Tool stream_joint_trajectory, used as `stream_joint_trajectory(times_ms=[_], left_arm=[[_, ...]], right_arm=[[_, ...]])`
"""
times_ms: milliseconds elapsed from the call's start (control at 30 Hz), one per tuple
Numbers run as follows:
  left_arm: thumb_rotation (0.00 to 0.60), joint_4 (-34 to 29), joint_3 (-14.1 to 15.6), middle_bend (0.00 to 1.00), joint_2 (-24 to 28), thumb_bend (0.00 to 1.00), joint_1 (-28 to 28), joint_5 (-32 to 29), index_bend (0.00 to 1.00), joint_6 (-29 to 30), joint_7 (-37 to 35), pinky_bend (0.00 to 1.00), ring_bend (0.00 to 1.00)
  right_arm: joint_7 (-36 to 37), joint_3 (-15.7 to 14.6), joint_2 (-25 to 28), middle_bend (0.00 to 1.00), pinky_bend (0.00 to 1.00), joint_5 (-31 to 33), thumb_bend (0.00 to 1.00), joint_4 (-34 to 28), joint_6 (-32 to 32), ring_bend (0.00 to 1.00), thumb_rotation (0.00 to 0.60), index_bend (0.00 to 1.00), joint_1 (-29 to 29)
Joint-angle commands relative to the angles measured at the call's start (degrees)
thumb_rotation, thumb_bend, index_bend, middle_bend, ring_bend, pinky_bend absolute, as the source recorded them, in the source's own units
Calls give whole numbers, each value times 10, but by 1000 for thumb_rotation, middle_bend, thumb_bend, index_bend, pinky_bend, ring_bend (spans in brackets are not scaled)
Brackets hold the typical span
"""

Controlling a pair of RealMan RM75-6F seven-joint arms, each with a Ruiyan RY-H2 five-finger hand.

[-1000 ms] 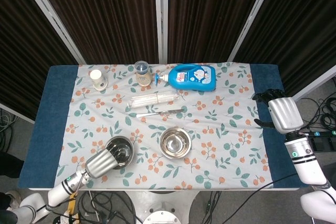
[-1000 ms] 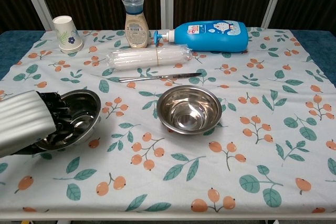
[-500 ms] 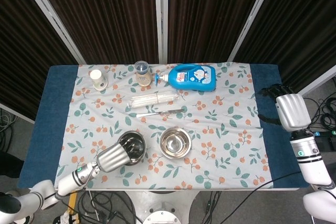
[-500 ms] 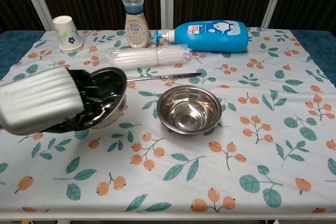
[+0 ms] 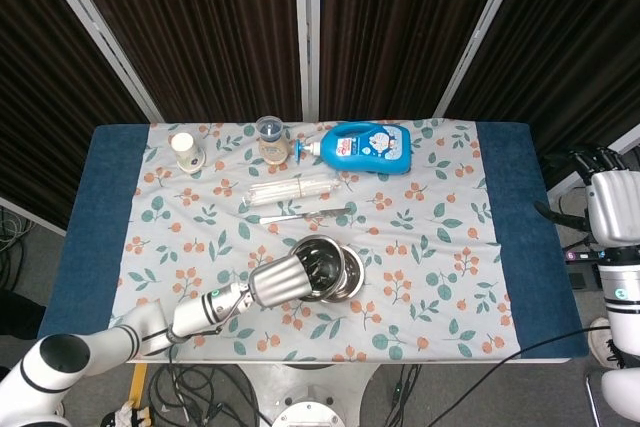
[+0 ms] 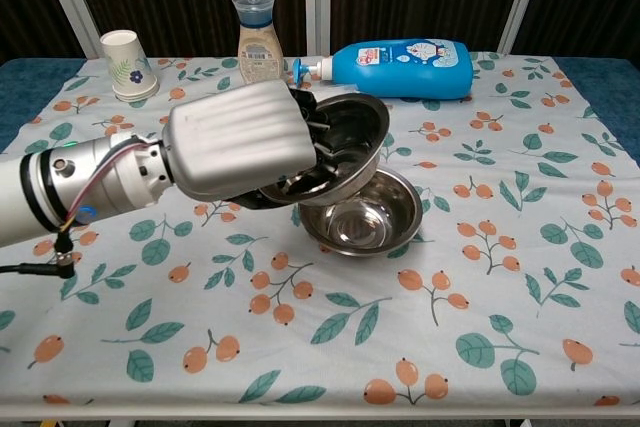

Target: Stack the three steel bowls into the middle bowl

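While tilted, shiny steel bowl | held by left hand

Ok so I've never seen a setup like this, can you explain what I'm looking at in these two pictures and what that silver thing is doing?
This is a two-armed robot with human-like hands, steered by a person. One picture looks down from its head, the other looks forward from its chest.

The silver ribbed thing is the left robot hand. It holds a steel bowl, tilted, just above a second steel bowl on the flowered tablecloth. I can see only these two bowls.

The right robot hand is off past the table's right edge, holding nothing.

At the back lie a blue bottle on its side, a small jar, a paper cup, a clear packet and a thin metal utensil.
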Motion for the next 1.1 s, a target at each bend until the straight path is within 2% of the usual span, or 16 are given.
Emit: stream_joint_trajectory(times_ms=[33, 300, 467, 600, 767, 867, 967, 1100], left_arm=[[600, 28, -2, 717, -23, 350, -11, -8, 706, -2, -16, 482, 479], [600, 92, 15, 689, -66, 337, -9, -13, 685, 18, -37, 480, 476], [600, 113, 30, 530, -65, 252, -11, -16, 497, 17, -52, 466, 397], [600, 111, 36, 511, -54, 242, -7, -23, 466, 19, -55, 460, 387], [600, 82, 36, 509, -10, 241, 3, -35, 466, 28, -36, 459, 387], [600, 40, 33, 509, 42, 240, 20, -56, 466, 25, -12, 459, 387], [600, -14, 27, 507, 101, 237, 62, -98, 466, 26, 17, 459, 387], [600, -98, 8, 462, 166, 216, 146, -210, 459, 12, 23, 446, 367]], right_arm=[[5, 1, 0, 404, 260, 4, 15, 8, -3, 228, 600, 328, -2], [10, 0, -10, 403, 260, 4, 15, 24, -17, 225, 600, 328, 3], [11, 0, -10, 398, 260, 6, 15, 27, -20, 217, 600, 328, 3], [12, 1, -10, 398, 260, 7, 16, 28, -20, 218, 600, 328, 2], [10, 0, -9, 398, 259, 3, 16, 24, -21, 217, 600, 328, 3], [5, -2, -9, 398, 259, -2, 16, 20, -23, 217, 600, 328, 4], [-1, -12, -13, 395, 260, -14, 15, 17, -26, 216, 600, 328, 5], [-16, -44, -23, 347, 247, -49, 13, 23, -37, 171, 600, 322, 4]])
